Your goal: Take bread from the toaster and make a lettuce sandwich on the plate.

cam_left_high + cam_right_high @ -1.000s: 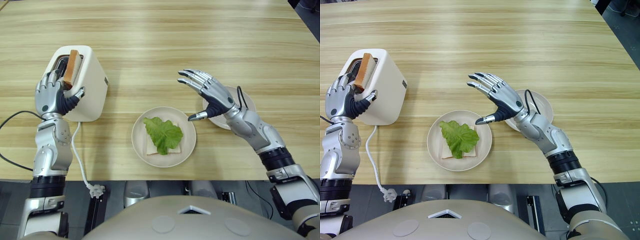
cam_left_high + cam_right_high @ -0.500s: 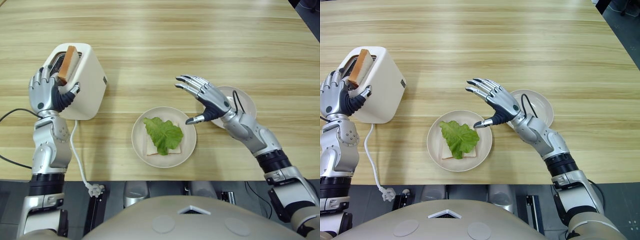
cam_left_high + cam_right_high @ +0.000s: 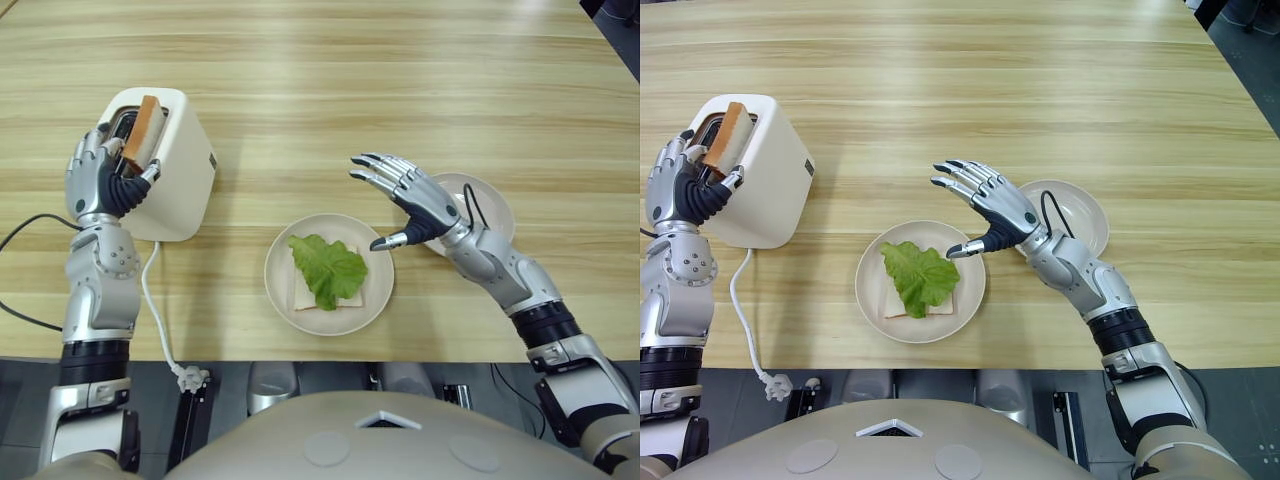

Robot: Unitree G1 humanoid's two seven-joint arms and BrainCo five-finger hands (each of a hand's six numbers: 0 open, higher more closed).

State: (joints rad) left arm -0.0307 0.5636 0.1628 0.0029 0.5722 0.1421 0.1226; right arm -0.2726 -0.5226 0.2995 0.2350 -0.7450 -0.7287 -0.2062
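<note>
Two slices of bread are in play here. One bread slice [image 3: 143,130] is stood upright in the slot of the toaster [image 3: 182,170], at the left of the bench [image 3: 350,80]. The left robot hand [image 3: 100,185] is pressed against the toaster's near left corner, and its fingers and thumb are held open around the slice's near end.

The bottom slice [image 3: 300,298] is laid flat on the plate [image 3: 280,300] at the centre near edge. It is largely covered by a lettuce leaf [image 3: 328,268], with nothing on top of the leaf.

The right robot hand [image 3: 995,205] is held spread wide in the air and nothing is gripped in it. It is placed just right of the plate, over the left rim of a small dish [image 3: 1080,215].

A white cord [image 3: 150,300] is run from the toaster off the near edge, and it is ended in a plug [image 3: 190,380].

In the left eye view a dark cable [image 3: 30,235] is seen looping over the bench at the far left. In the right eye view the toaster's side panel is shown more fully, and the gap between thumb and slice is harder to judge.
</note>
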